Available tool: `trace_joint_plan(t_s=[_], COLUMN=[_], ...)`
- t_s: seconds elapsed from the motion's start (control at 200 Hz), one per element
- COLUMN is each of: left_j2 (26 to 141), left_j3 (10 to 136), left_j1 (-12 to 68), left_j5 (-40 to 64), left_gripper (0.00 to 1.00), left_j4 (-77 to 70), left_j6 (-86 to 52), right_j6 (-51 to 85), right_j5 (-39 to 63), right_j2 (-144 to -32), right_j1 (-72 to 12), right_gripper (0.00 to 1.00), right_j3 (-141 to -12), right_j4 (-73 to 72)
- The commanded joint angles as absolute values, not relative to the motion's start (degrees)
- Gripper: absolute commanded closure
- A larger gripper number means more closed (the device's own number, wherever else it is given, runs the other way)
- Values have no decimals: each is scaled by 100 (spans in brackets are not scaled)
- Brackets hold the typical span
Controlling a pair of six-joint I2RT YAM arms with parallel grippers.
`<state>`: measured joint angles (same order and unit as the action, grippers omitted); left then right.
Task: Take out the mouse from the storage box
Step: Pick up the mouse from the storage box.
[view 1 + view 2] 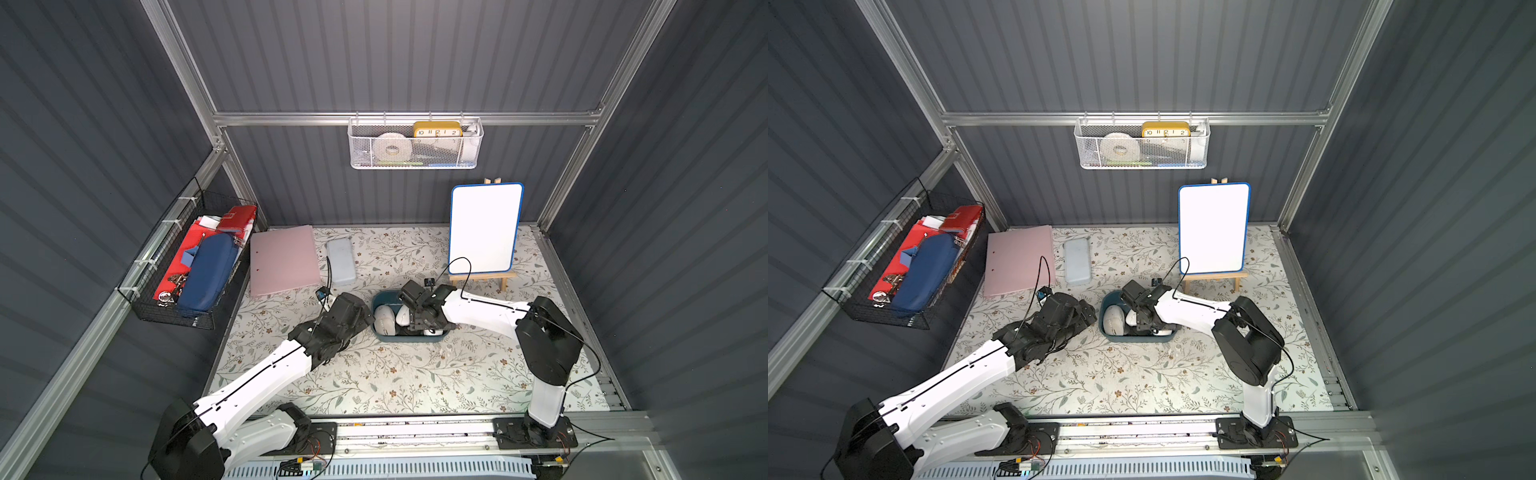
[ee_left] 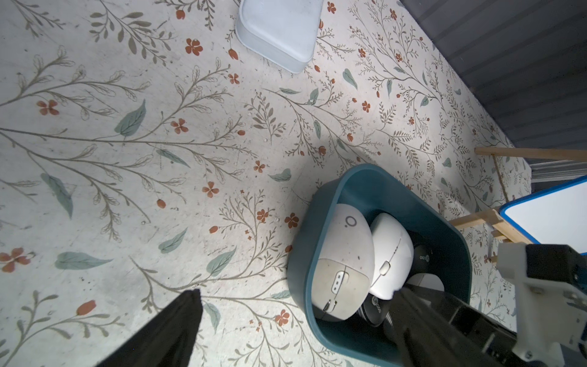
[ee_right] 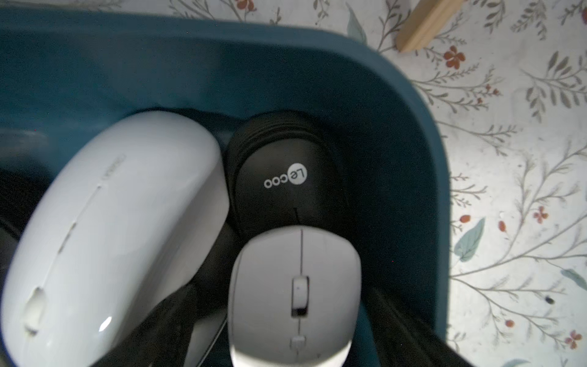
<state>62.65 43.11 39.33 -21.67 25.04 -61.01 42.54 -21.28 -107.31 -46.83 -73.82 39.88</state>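
Noted box [image 1: 399, 338] on the desk [image 1: 415, 382], holding mice: big grey mouse [image 2: 344, 263] and white mouse [image 2: 392, 254] side by side, black mouse [image 3: 279, 178] next to the white, small grey mouse [image 3: 295, 286] overlapping the black one's front. Found left jaws wide at the box's left end, one finger [image 2: 178, 327] over bare desk outside the wall, the other above the inside, gripping nothing. Found right jaws wide too, down inside the box astride the small grey mouse; contact not discernible.

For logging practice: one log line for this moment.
right gripper: open, astride grey mouse | left gripper: open, at box rim | nothing lifted
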Motion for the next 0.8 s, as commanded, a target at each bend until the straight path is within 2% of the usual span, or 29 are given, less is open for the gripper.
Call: trace_joint_plan(t_s=[0.0,0.19,0.795], left_j2=[6289,6338,6489], left_j3=[4223,4253,4368], left_j1=[3902,3901,3902], left_j5=[-2127,-2127,-2118], left_gripper=[1,1,1], left_j4=[2469,2461,2477], left_j6=[-6091,-6084,-6003], right_j6=[4154,3976,3742], right_j5=[-2033,-1684,-1627], right_j2=[-10922,-10877,-10350], right_j1=[-4614,-4619,-4502], right_gripper=[11,17,32], right_j3=[-7301,-7299,-6698], right_j4=[3991,3818,3328])
